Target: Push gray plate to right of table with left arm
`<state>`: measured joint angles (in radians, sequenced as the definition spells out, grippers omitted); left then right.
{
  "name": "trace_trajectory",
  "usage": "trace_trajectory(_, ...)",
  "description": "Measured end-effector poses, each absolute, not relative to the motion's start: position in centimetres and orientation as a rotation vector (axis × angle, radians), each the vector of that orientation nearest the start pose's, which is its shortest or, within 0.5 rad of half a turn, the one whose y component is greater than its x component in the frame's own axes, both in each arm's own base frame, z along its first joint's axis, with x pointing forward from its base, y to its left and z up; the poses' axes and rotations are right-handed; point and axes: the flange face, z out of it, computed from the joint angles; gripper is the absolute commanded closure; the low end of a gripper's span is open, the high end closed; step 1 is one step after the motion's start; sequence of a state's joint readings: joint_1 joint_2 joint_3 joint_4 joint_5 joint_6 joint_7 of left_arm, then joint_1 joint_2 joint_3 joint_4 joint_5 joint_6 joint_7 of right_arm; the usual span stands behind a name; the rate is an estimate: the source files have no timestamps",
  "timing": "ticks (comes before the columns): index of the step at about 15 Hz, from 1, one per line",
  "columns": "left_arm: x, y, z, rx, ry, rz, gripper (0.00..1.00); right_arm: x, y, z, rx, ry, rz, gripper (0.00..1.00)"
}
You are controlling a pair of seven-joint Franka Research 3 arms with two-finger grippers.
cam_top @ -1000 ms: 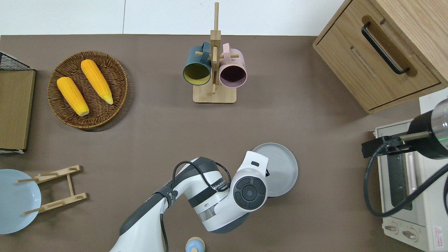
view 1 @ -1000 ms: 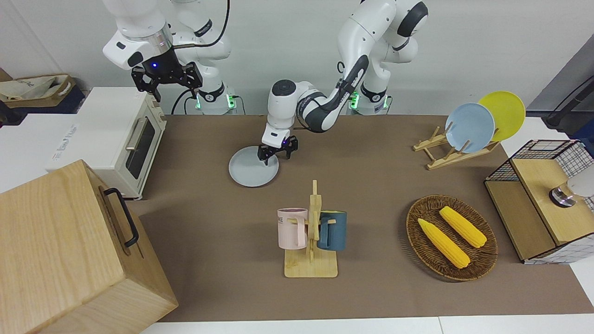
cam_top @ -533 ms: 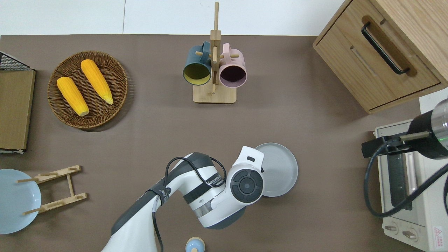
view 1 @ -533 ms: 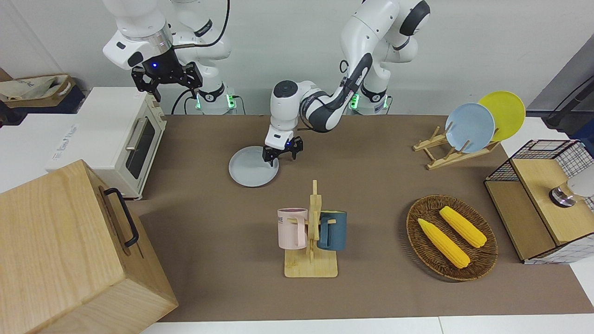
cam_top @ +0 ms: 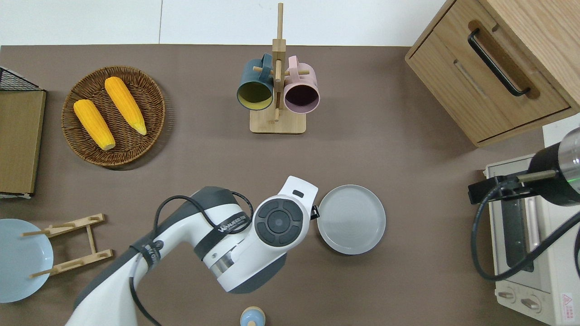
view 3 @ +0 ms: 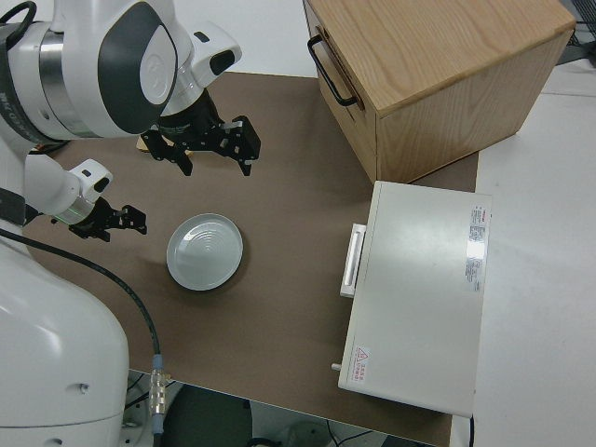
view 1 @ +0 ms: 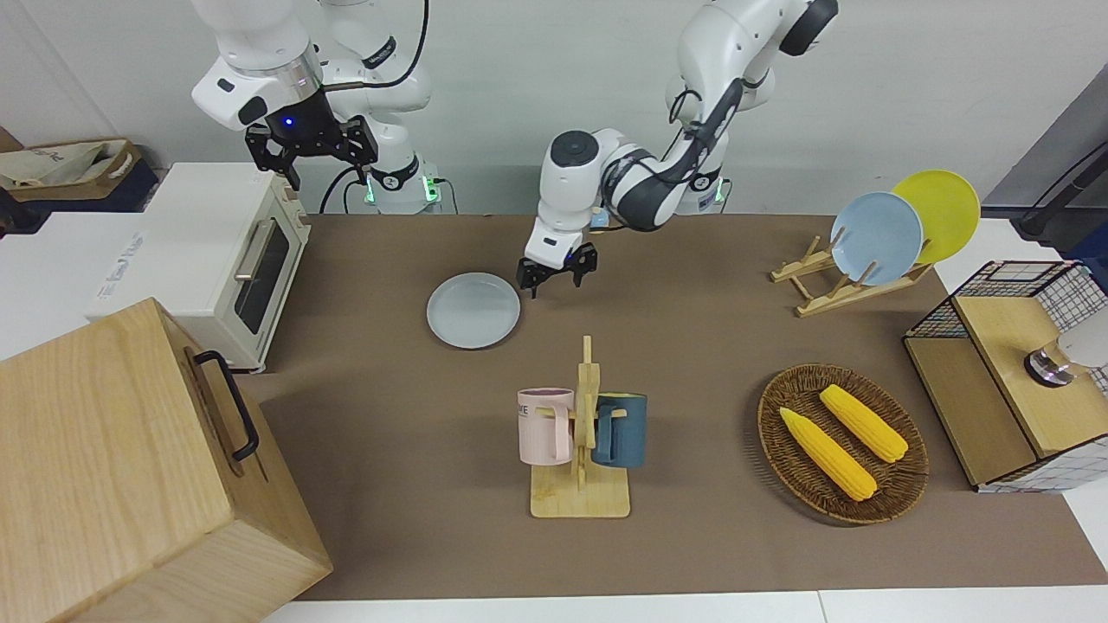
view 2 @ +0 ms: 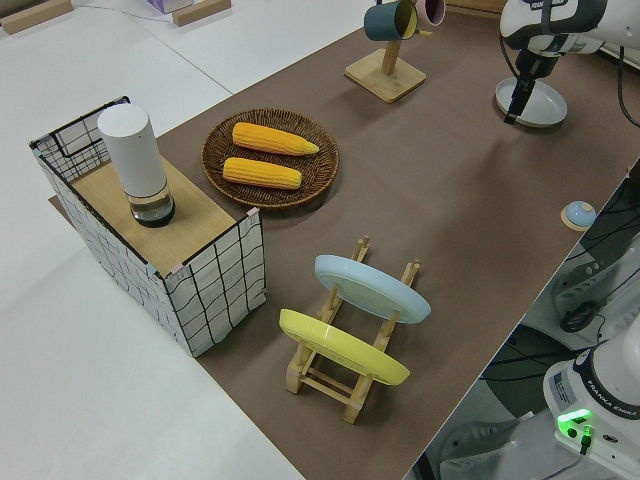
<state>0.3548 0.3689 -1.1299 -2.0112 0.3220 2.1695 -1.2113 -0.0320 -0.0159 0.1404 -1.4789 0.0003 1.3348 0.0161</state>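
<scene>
The round, shallow, pale bluish-gray plate (view 1: 473, 310) lies flat on the matte dull-brown tabletop (view 1: 710, 346), in the half toward the right arm's end, nearer to the robots than the wooden mug stand with a pink and a dark-blue mug (view 1: 582, 433). It stands apart from the white toaster oven (view 1: 227, 260) and from the light wooden drawer cabinet with a black handle (view 1: 130, 467), so bare surface is left around it.

The black two-finger tool of the white left arm (view 1: 557, 272) is rising over the tabletop, just beside the plate's rim on the side toward the left arm's end, with a small gap to the rim in the overhead view. Its fingers (view 3: 110, 222) are seen spread and nothing is gripped between them, as suits a push rather than a lift. The tool is judged to be rising and drawing away from the plate, toward the left arm's end. The plate is judged to slide readily on its flat base, though an off-centre contact could turn it aside.

The right arm is parked, its black tool (view 1: 307, 143) spread and empty.
</scene>
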Motion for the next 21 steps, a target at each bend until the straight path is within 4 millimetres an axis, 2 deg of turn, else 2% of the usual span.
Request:
trace_trajectory(4, 46.5, -32.5, 39.7, -3.146, -0.398, 0.112, 0.0, 52.1, 5.7, 65.6, -3.142, -0.145, 0.201, 0.017)
trace_trajectory(6, 47.1, -31.0, 40.3, -3.142, -0.397, 0.122, 0.0, 52.1, 5.7, 65.6, -3.142, -0.145, 0.201, 0.017)
trace_trajectory(14, 46.9, -31.1, 40.6, -3.147, -0.382, 0.122, 0.0, 52.1, 5.7, 65.6, -3.142, -0.145, 0.201, 0.017)
trace_trajectory(18, 48.3, -30.6, 42.0, -3.162, -0.416, 0.078, 0.0, 52.1, 5.7, 65.6, -3.142, -0.145, 0.201, 0.017)
trace_trajectory(21, 50.3, -27.7, 44.1, -3.102, -0.464, 0.066, 0.0, 52.1, 5.7, 65.6, -3.142, -0.145, 0.201, 0.017)
